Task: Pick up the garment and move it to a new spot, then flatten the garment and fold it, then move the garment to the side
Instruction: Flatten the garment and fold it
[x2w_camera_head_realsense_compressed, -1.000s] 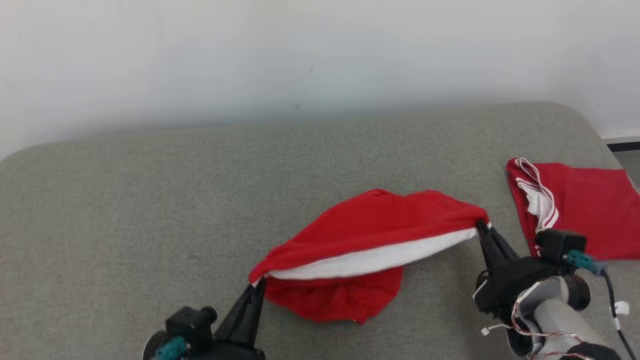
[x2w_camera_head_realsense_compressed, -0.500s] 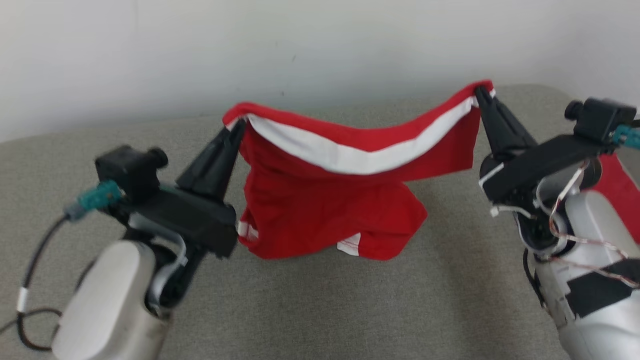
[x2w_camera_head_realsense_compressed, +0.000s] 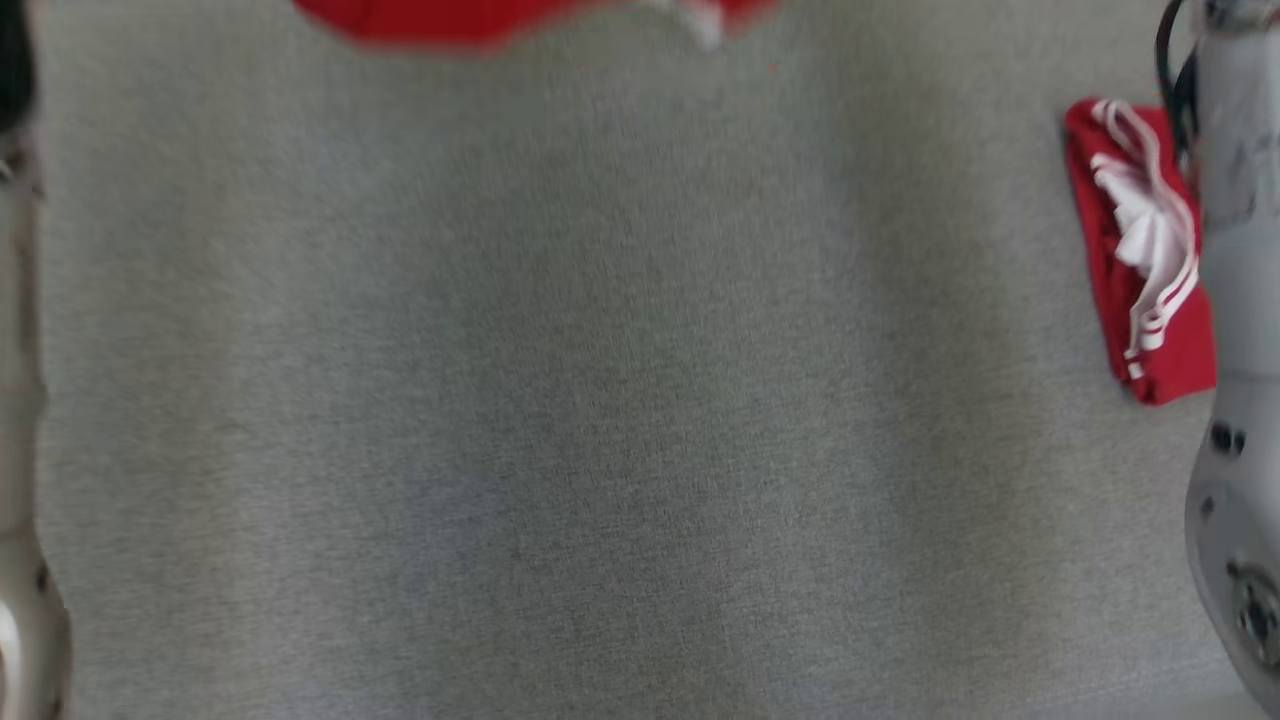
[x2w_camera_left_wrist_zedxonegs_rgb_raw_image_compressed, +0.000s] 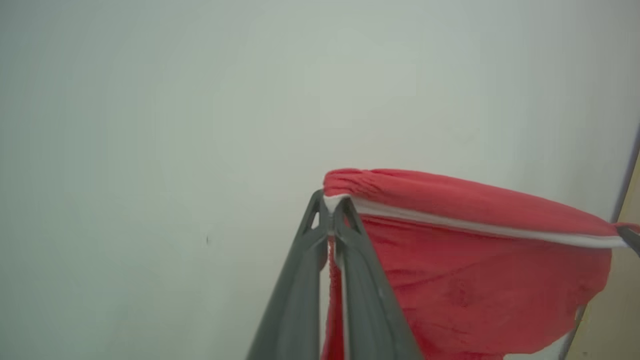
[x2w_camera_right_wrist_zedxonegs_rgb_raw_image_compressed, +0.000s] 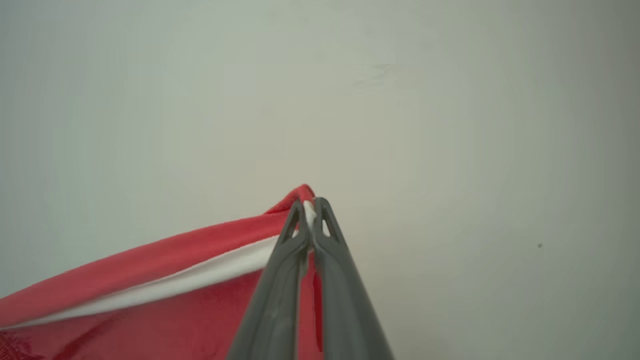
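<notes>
Pinching the two ends of the white waistband is all that carries the load. The left gripper (x2w_camera_left_wrist_zedxonegs_rgb_raw_image_compressed: 331, 220) has its dark fingers (x2w_camera_left_wrist_zedxonegs_rgb_raw_image_compressed: 300, 290) closed tight on one end, and the right gripper (x2w_camera_right_wrist_zedxonegs_rgb_raw_image_compressed: 310, 207) is clamped the same way on the other, each with only a sliver of cloth caught at the tips. The garment (x2w_camera_left_wrist_zedxonegs_rgb_raw_image_compressed: 475, 270), red and slack, hangs in the air between them, sagging toward 4 o'clock in the left wrist view and 8 o'clock in the right wrist view. With so shallow a bite, I judge that a fast swing or a hard pull apart could drag the band out of one pinch and leave the cloth dangling from one corner. In the blurred head view its lower hem shows at 12 o'clock above the grey padded surface (x2w_camera_head_realsense_compressed: 600, 400). If that hem touches down first and drags, a fold may be trapped underneath. Farther off, at 2 o'clock beside the pale right forearm (x2w_camera_head_realsense_compressed: 1235, 300), lies a second red garment (x2w_camera_head_realsense_compressed: 1140, 250); setting down near it risks overlap.
</notes>
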